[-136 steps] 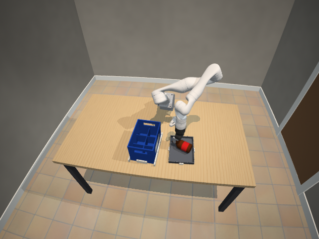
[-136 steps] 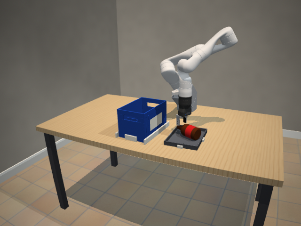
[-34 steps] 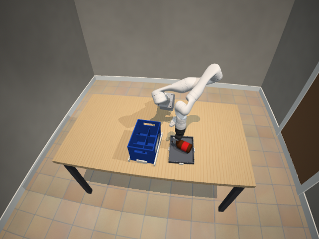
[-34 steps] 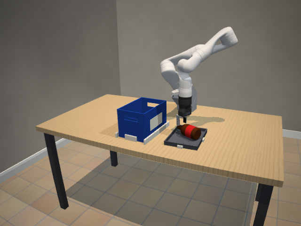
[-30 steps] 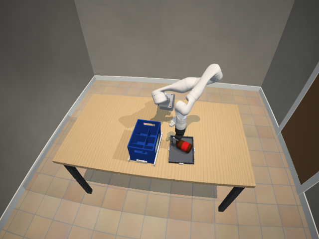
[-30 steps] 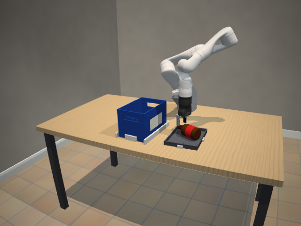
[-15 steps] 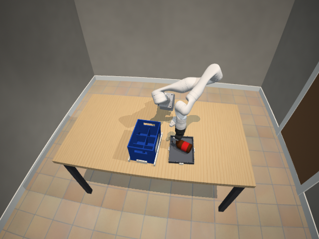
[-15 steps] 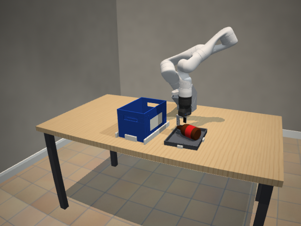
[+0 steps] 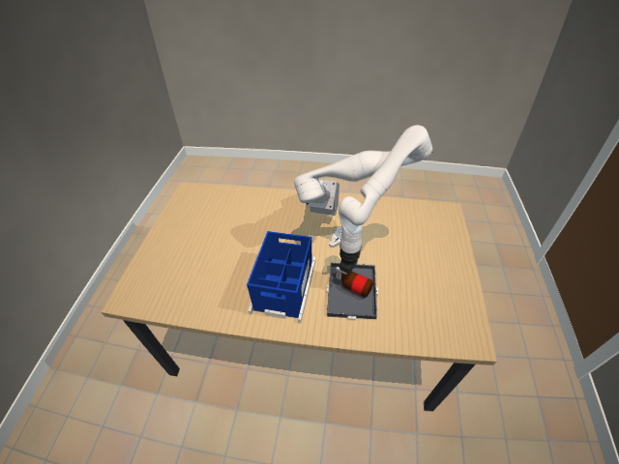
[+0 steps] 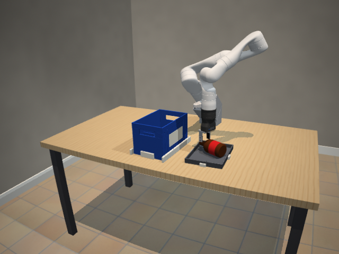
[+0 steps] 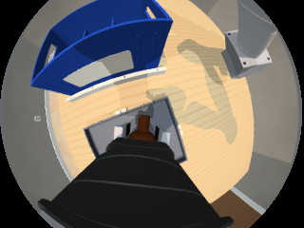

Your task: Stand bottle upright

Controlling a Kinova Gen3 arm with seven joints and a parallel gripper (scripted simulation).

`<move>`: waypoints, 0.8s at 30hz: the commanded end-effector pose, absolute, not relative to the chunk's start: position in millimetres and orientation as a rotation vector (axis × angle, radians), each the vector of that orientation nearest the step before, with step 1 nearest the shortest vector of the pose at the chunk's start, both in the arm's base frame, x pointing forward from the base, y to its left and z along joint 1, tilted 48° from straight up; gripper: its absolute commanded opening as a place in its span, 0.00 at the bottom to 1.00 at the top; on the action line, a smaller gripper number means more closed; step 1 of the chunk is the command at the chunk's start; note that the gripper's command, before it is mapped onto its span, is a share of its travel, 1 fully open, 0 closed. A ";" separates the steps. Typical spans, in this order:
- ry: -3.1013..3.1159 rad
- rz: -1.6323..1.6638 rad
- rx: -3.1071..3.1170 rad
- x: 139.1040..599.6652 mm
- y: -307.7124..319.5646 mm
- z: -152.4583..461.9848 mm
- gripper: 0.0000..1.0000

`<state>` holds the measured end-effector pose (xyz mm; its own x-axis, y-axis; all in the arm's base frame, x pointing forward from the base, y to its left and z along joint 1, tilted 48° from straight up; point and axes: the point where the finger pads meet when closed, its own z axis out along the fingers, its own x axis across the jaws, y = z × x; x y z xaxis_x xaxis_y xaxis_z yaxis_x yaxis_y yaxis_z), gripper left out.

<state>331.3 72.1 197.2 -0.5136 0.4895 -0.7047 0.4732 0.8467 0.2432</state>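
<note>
A brown bottle [image 9: 358,284] [image 10: 214,146] [image 11: 143,125] with a red label lies on its side on the dark grey tray [image 9: 349,307] [image 10: 212,161] [image 11: 97,136], neck pointing toward the arm's side. My gripper [image 9: 340,274] [image 10: 204,137] is open and points straight down over the bottle's neck end, with a finger on each side of the neck. In the wrist view the gripper body hides most of the bottle; only the neck end shows. The blue crate [image 9: 280,274] [image 10: 159,132] [image 11: 102,34] stands level to the tray's left.
The crate sits in white corner guides [image 9: 274,312] [image 10: 175,149]. The tray has small white stops [image 9: 350,314] [image 10: 203,162]. The arm's grey base [image 9: 325,197] [image 11: 249,51] stands behind the tray. The wooden table [image 9: 169,249] [image 10: 262,161] extends on all sides.
</note>
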 end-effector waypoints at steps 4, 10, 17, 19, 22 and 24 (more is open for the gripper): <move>2.191 0.019 0.688 334.8 69.3 194.9 1.00; 2.191 0.019 0.688 339.4 67.8 190.5 1.00; 2.191 0.019 0.688 344.5 66.3 185.7 1.00; 2.191 0.019 0.687 345.6 66.2 185.1 1.00; 2.190 0.018 0.688 347.8 65.3 182.7 1.00; 2.190 0.018 0.688 349.4 64.9 181.3 1.00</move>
